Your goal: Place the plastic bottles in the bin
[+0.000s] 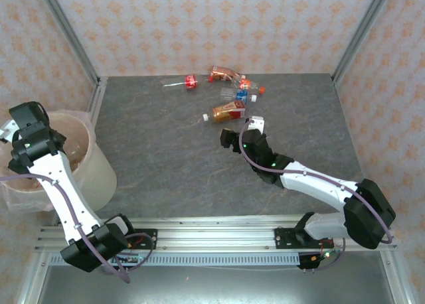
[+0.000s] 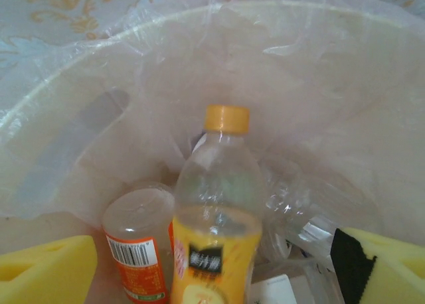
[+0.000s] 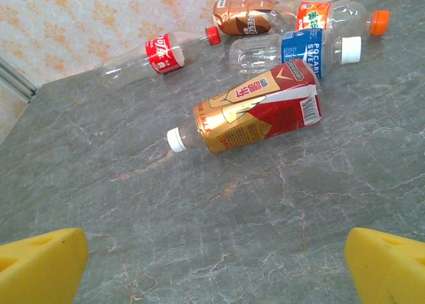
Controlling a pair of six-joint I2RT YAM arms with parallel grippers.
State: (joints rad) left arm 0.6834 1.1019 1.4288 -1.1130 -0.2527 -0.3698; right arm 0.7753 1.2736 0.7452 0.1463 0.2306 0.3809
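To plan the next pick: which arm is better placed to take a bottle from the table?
Right, probably. The right gripper is open and faces the gold-red bottle; the left gripper hangs over the bin.

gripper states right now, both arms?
Left gripper: open over the bin, yellow-capped bottle free between its pads.
Right gripper: open, holding nothing, facing the bottles on the table.

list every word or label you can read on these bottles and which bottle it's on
"POCARI SWEAT": blue label of the white-capped bottle.
Gold-and-red bottle: characters and barcode, unreadable.
Red-label bottle: white script, too blurred.
Brown-label bottle: lettering too small.
Orange-capped bottle: characters, not legible.
Yellow-capped bottle: dark logo, blurred.
Orange-label bottle: barcode, digits unreadable.
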